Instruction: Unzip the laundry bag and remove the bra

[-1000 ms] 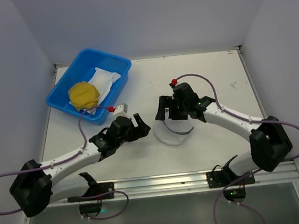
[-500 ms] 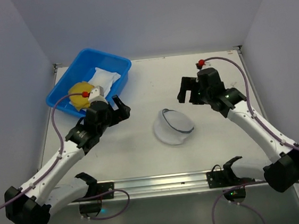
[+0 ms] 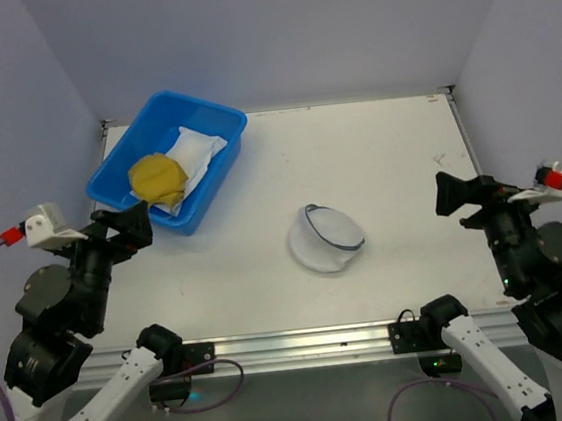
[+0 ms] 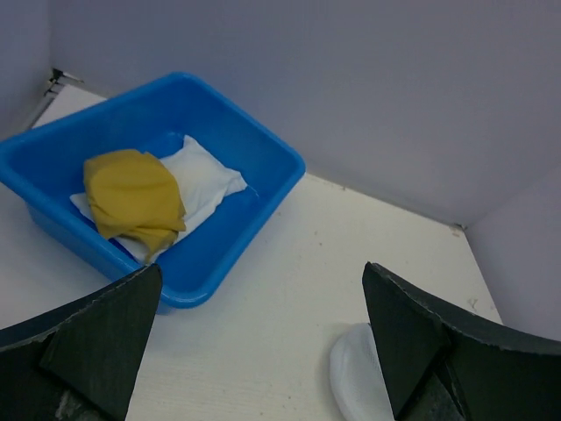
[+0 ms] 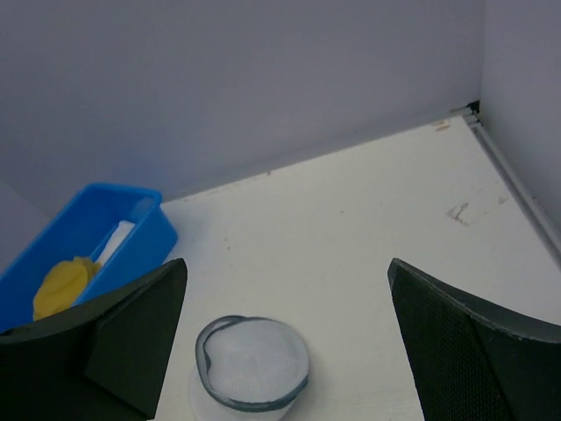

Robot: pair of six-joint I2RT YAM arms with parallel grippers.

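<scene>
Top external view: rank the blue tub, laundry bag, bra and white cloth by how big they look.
1. blue tub, clearly the largest.
2. laundry bag.
3. bra and white cloth: not ranked. Their visible patches look about alike, and the bra lies over part of the cloth.

I see a glossy blue plastic tub (image 3: 223, 174) at ten o'clock. In it, the bra (image 3: 157, 178) is matt mustard padded fabric beside smooth white cloth (image 3: 197, 151). The laundry bag (image 3: 325, 238) is translucent white mesh on the matt table (image 3: 386, 159).
</scene>
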